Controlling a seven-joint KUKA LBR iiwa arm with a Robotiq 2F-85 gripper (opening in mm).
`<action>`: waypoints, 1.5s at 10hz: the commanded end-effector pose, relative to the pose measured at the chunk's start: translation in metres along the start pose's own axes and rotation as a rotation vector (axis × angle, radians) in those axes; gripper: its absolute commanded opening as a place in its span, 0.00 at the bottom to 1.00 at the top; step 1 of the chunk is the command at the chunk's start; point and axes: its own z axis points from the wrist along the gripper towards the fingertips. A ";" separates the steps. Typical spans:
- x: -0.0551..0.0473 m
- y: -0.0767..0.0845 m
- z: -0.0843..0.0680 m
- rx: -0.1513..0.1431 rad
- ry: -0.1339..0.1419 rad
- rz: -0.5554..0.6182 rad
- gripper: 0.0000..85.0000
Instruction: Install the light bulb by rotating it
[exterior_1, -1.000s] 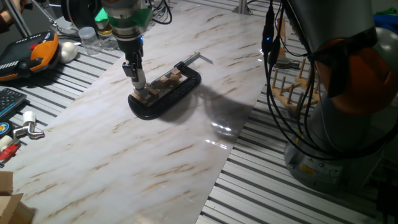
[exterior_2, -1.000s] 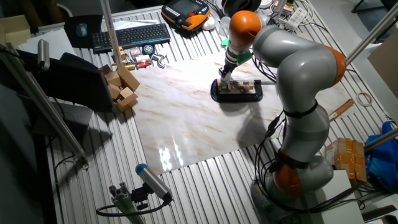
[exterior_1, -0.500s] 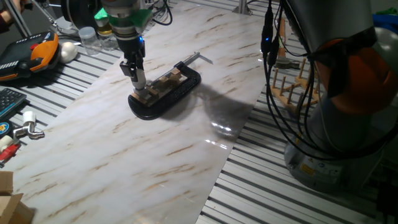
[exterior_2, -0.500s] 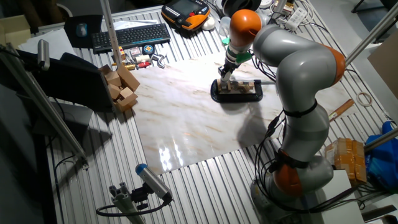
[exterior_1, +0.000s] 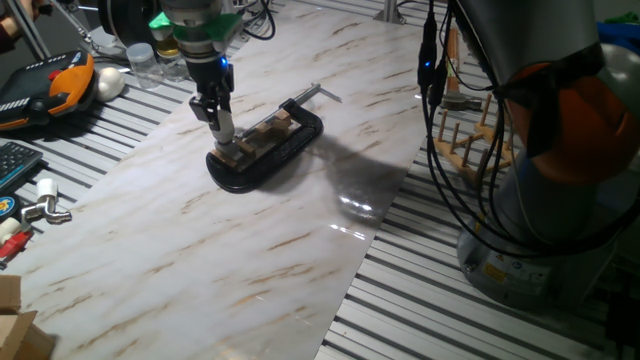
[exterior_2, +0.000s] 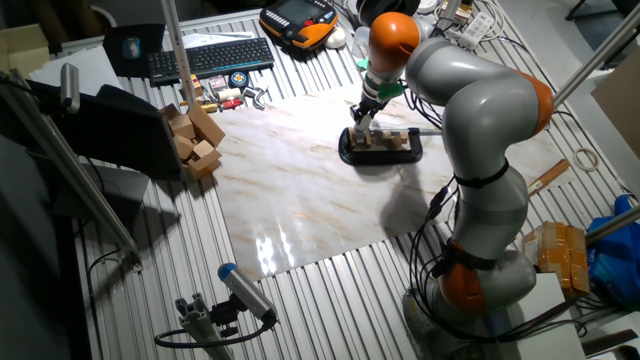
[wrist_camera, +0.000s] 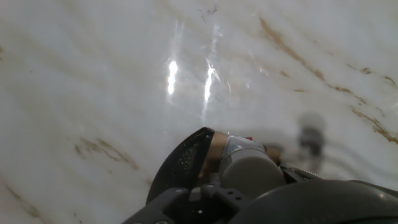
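Pincer (exterior_1: 225, 132) hangs straight down over the near end of a black clamp (exterior_1: 290, 150) that lies on the marble-patterned bench (exterior_1: 250, 240). Between its two fingers it pinches the light bulb (exterior_1: 227, 130), a small pale object with a grey base, and this bulb stands upright directly over the wooden blocks (exterior_1: 262, 135) that are held inside the clamp. Whether the bulb base already touches the socket below cannot be told from these views. In the hand view the bulb (wrist_camera: 249, 171) fills the lower middle, a pale rounded shape with a metallic ring, and the dark curved end of the clamp (wrist_camera: 183, 165) sits just beside it, with the shiny bench (wrist_camera: 93, 81) spreading out beyond. From the other fixed view the pincer (exterior_2: 362, 122) is at the left end of the clamp (exterior_2: 380, 150), under the orange and grey arm (exterior_2: 470, 110). Well apart from the pincer, past the bench edge, lie an orange and black pendant (exterior_1: 45, 85), a white egg-shaped ball (exterior_1: 108, 82) and clear jars (exterior_1: 142, 62). On the far side of the pincer in the other fixed view are a keyboard (exterior_2: 210, 58) and a pile of small cardboard boxes.
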 end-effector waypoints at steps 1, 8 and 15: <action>0.000 0.000 0.000 0.000 0.000 0.005 0.20; 0.001 0.000 0.000 0.012 0.004 0.157 0.00; 0.001 0.000 0.003 -0.010 0.020 0.321 0.00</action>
